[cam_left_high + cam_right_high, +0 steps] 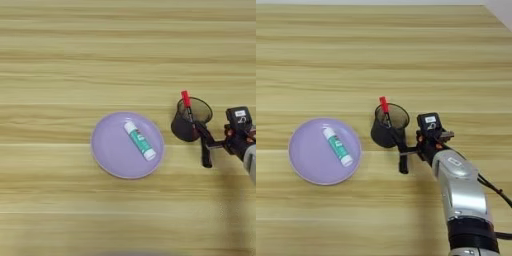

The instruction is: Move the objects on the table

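A wide wooden table (381,50) fills the room's view, plank grain running side to side. The robot's silver right arm (461,192) reaches in from the lower right. Left of centre lies a lilac plate (306,167) with a green-and-white tube (337,146) slanting across it. Well right of the plate stands the black mesh cup (387,127), upright or nearly so, with a red-capped marker (384,106) poking above its far rim. The fingers (402,152) sit at the cup's near right side — spread apart, one angled up to the rim, the other pointing down toward the table, gripping nothing that can be seen.

The cup looks light and stiff, likely to tip or skid if nudged at the rim; pinching its wall near the top, one finger inside and one outside, seems the surest hold. The marker is thin, smooth and loose inside, so it may rattle or fall out if the cup leans.

Whether the upper finger touches the rim cannot be told — black on black. No other pen can be made out; the cup's inside is dark.
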You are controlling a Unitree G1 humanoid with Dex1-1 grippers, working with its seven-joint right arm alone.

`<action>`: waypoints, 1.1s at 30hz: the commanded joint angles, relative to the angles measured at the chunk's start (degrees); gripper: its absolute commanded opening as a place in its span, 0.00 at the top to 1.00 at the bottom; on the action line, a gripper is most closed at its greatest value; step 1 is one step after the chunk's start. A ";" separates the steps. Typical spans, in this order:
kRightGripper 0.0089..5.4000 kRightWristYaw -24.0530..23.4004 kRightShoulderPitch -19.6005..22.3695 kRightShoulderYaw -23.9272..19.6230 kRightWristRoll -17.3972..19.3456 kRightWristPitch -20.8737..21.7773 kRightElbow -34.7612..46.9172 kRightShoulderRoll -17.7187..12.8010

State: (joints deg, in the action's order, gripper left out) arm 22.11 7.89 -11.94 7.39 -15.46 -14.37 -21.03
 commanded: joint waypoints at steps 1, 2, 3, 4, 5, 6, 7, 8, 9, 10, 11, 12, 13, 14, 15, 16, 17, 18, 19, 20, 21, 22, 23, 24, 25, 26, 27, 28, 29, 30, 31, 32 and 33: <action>0.01 -0.34 6.20 -1.65 1.26 0.32 1.40 -2.58; 0.01 0.06 6.96 -1.83 1.69 0.28 0.80 -2.72; 0.01 0.82 7.91 -1.97 2.35 0.28 -0.04 -2.84; 0.01 1.54 8.74 -2.02 2.78 0.78 -0.85 -2.96; 0.01 2.15 9.46 -2.04 2.97 1.46 -1.62 -3.08; 0.01 2.71 10.00 -2.05 3.17 1.92 -2.22 -3.11; 0.01 3.58 10.42 -2.02 3.47 2.67 -2.71 -3.06; 0.01 4.31 10.68 -1.92 3.75 3.12 -2.94 -2.97; 0.01 4.90 10.80 -1.81 3.91 3.49 -3.05 -2.85; 0.01 5.93 10.71 -1.47 4.24 4.19 -2.80 -2.54; 0.01 6.83 10.56 -1.23 4.71 4.42 -2.47 -2.19; 0.01 7.66 10.40 -1.00 5.05 4.80 -2.23 -1.90; 0.01 8.64 10.22 -0.70 5.35 5.30 -2.05 -1.64; 0.01 9.30 10.09 -0.46 5.52 5.50 -2.02 -1.47; 0.01 9.61 10.07 -0.23 5.39 5.81 -2.31 -1.32; 0.01 9.73 10.15 -0.07 5.26 6.05 -2.74 -1.20; 0.01 9.82 10.34 0.08 5.11 6.28 -3.44 -1.10; 0.01 9.82 10.55 0.21 4.96 6.55 -4.20 -1.03; 0.01 9.72 10.78 0.33 4.76 6.72 -4.97 -0.97; 0.01 9.52 11.01 0.40 4.56 6.72 -5.81 -0.93; 0.01 9.15 11.29 0.51 4.28 6.58 -6.76 -0.91; 0.01 8.48 11.67 0.56 3.96 6.03 -7.93 -0.89; 0.01 7.86 12.07 0.49 3.69 6.01 -9.03 -0.87; 0.01 7.74 12.44 0.45 3.66 6.52 -9.83 -0.85; 0.01 7.61 12.70 0.27 3.77 7.03 -10.23 -0.80; 0.01 7.30 12.96 0.24 3.36 8.89 -10.61 -0.90; 0.01 7.20 13.09 0.43 2.93 10.35 -10.70 -1.03; 0.01 7.19 13.20 0.51 2.81 11.12 -10.82 -1.04; 0.01 6.78 13.28 0.45 2.62 12.05 -10.96 -0.96; 0.01 6.20 13.38 0.44 2.20 13.06 -11.22 -0.96; 0.01 5.39 13.58 0.37 1.70 14.08 -11.75 -1.00; 0.01 4.74 13.76 0.29 1.36 14.80 -12.19 -1.03; 0.01 4.44 13.94 0.27 1.23 15.23 -12.68 -1.07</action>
State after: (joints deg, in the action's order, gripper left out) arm 28.31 17.45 -10.92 9.28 -3.06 -28.27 -20.19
